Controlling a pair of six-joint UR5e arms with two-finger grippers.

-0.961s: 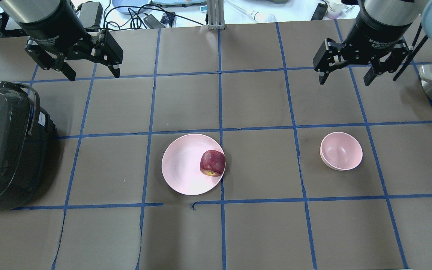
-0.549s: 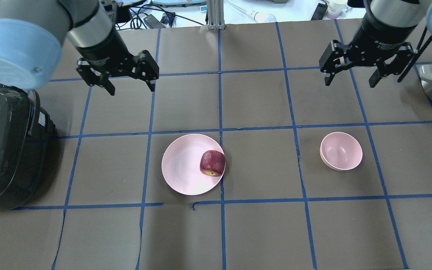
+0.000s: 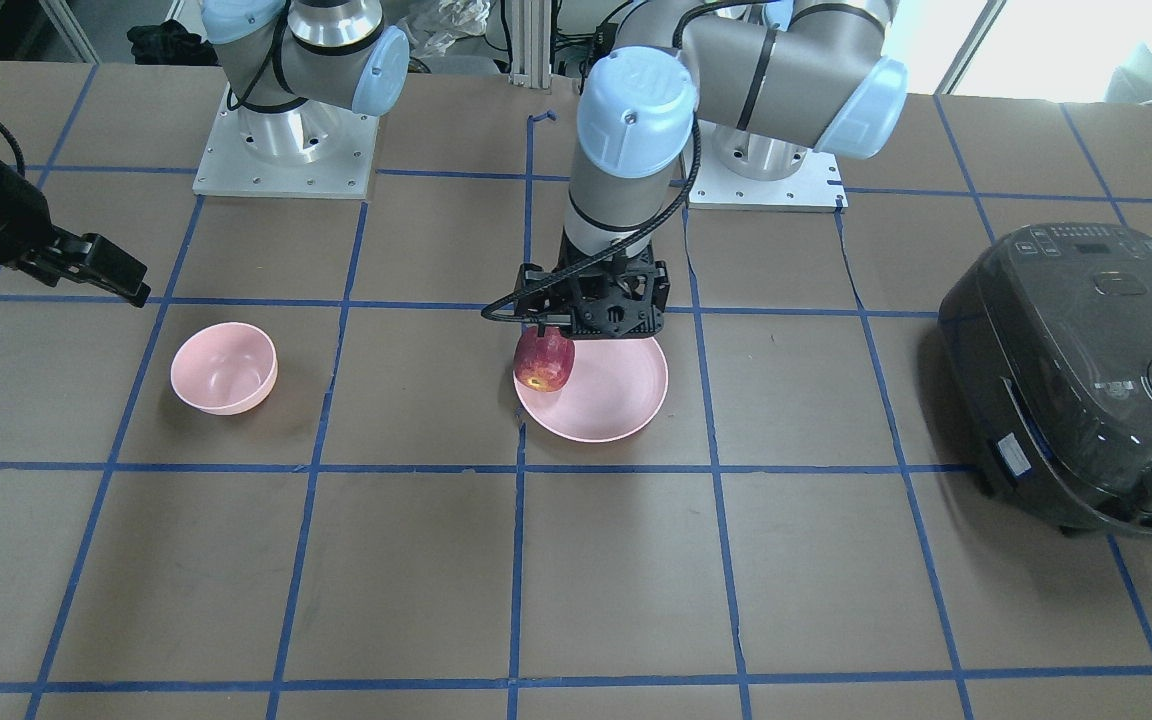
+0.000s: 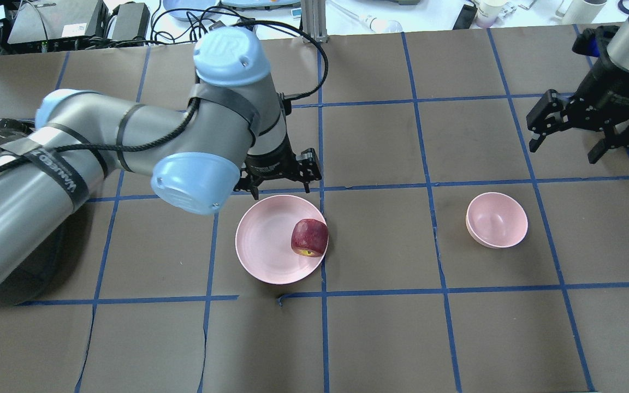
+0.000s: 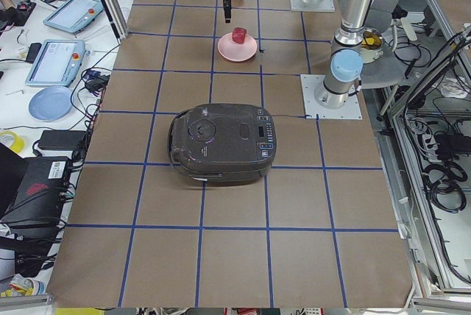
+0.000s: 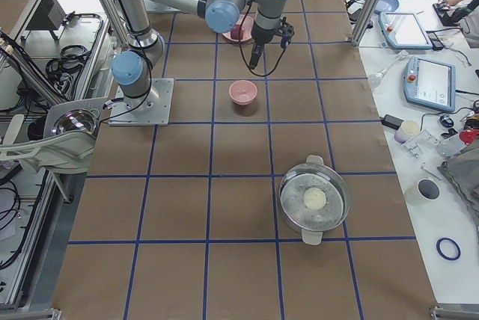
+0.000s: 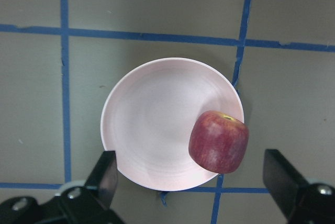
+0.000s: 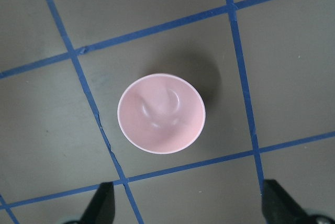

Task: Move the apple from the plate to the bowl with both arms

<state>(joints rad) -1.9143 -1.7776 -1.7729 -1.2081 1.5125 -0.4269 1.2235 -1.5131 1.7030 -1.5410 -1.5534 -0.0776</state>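
Two wide-open, empty claws: left gripper (image 4: 280, 189) well above plate (image 4: 264, 243), apple (image 4: 309, 237) at its edge, right gripper (image 4: 563, 153) apart from bowl (image 4: 479, 229).

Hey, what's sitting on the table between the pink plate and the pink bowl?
Nothing: in the overhead view only bare brown table, crossed by one blue tape line, separates the plate from the bowl.

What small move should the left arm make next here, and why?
Probably shift the open left gripper sideways to centre it over the apple before descending. In the left wrist view the apple lies off-centre between the fingers, nearer one of them, at the plate's rim on the bowl side, untouched.
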